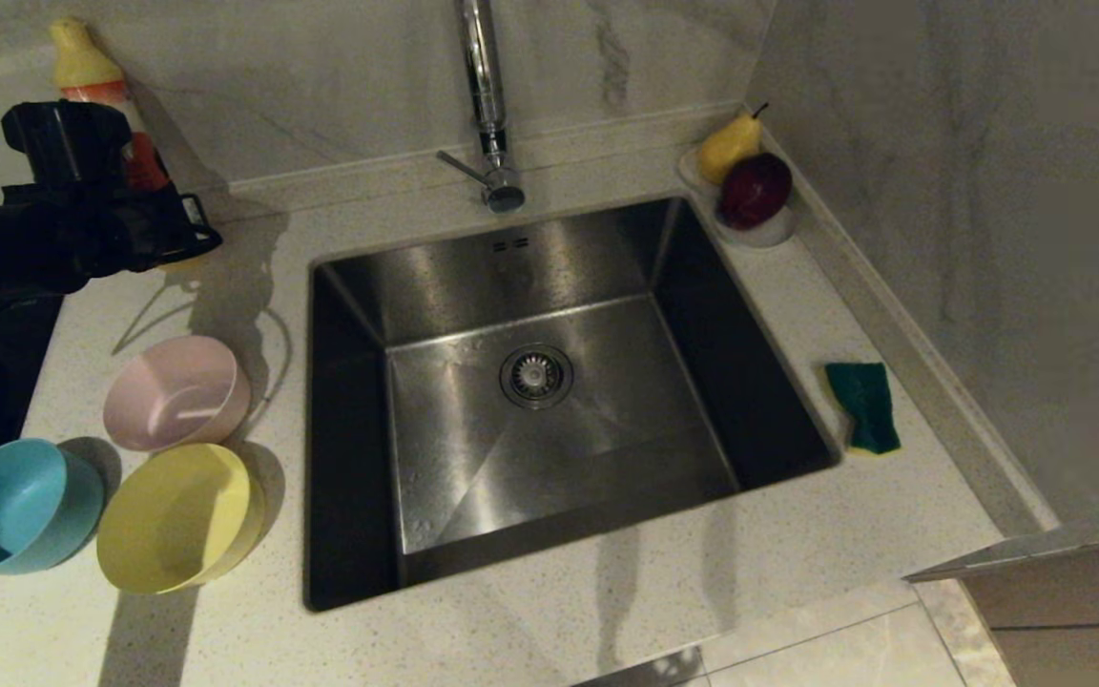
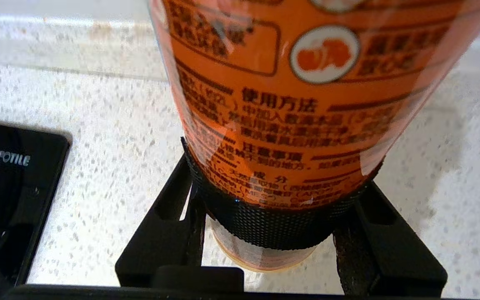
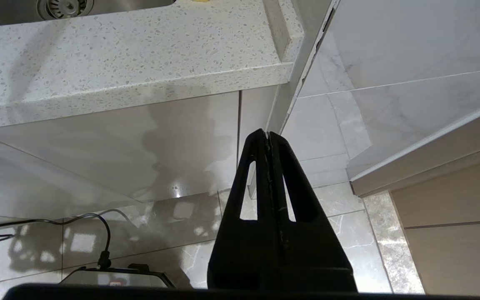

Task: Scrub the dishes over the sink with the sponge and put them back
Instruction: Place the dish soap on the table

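Gripping an orange bottle [image 2: 281,108]: left end effector [image 2: 273,233].

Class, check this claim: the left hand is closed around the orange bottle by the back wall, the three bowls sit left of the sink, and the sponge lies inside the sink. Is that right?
Not quite. The sponge is not in the sink; the head view shows it on the counter right of the basin. The rest holds: the left hand grips the orange bottle, and the pink bowl, yellow bowl and blue bowl sit left of the sink.
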